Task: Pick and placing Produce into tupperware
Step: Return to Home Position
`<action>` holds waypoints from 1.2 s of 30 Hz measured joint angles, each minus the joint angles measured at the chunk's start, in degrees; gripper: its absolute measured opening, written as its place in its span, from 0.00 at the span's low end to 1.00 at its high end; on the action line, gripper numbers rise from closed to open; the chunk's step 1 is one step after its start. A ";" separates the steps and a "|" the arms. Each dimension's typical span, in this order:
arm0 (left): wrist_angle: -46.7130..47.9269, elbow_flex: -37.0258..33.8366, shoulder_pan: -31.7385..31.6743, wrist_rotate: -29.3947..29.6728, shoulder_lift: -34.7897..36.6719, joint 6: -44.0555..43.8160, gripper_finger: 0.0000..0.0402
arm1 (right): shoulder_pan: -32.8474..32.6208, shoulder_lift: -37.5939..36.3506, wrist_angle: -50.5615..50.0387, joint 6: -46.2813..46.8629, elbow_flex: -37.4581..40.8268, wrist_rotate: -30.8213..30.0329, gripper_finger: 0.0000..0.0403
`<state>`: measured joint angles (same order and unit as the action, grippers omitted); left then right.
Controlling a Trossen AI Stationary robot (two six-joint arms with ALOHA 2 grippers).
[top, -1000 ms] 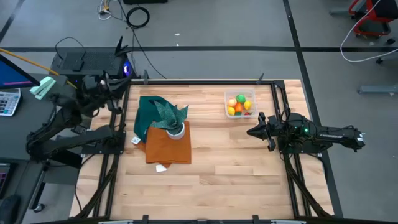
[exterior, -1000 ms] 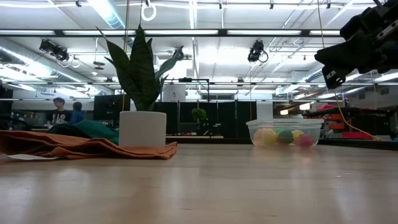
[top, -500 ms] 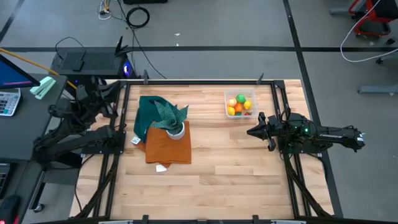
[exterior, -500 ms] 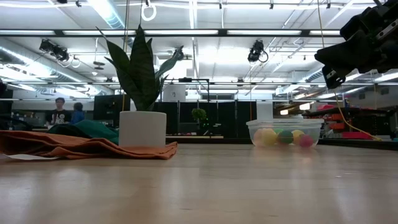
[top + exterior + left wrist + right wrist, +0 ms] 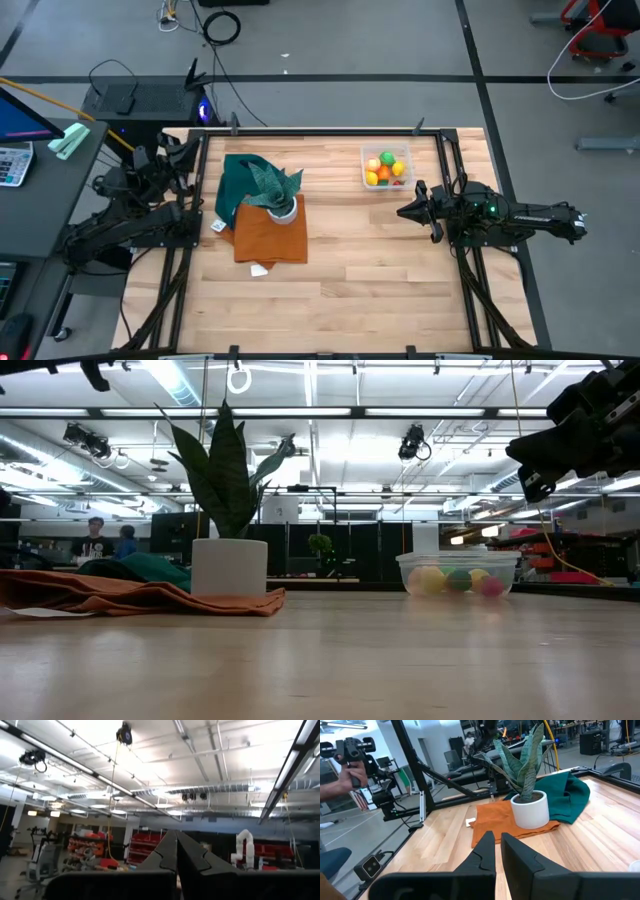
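The clear tupperware (image 5: 386, 167) stands on the table at the far right, and the low view shows it too (image 5: 458, 575). The produce lies inside it: a green piece (image 5: 388, 157), a yellow one (image 5: 373, 165), an orange one (image 5: 383, 174) and a red one (image 5: 398, 169). My right gripper (image 5: 402, 212) hangs shut just near of the tupperware, level, pointing toward the table's left, with nothing in it (image 5: 497, 842). My left gripper (image 5: 188, 150) is shut beside the table's far left corner, tilted up toward the ceiling (image 5: 176, 834), holding nothing.
A white pot with a spiky plant (image 5: 280, 200) stands on an orange cloth (image 5: 268, 238), with a green cloth (image 5: 235, 178) behind it, at the table's left centre. A white tag (image 5: 260, 268) lies near the cloth. Bare wood stretches between the plant and the tupperware.
My left arm has sunk and folded down beside the table's left edge, its gripper tipping further upward and staying shut. The produce stays in the tupperware.
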<state>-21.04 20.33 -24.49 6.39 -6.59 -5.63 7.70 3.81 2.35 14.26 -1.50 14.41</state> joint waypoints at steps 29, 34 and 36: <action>-18.72 -15.29 12.76 1.01 -0.02 0.35 0.01 | 0.00 0.00 0.00 -0.02 -0.04 0.00 0.00; -16.33 -15.31 16.59 2.71 -0.04 0.82 0.01 | 0.00 0.00 0.00 -0.02 -0.04 0.00 0.00; -17.05 -15.31 18.14 3.87 -0.02 2.25 0.01 | 0.00 0.00 0.00 -0.02 -0.04 0.00 0.00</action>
<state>-38.08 5.02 -6.35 10.26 -6.61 -3.37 7.70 3.81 2.35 14.24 -1.54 14.41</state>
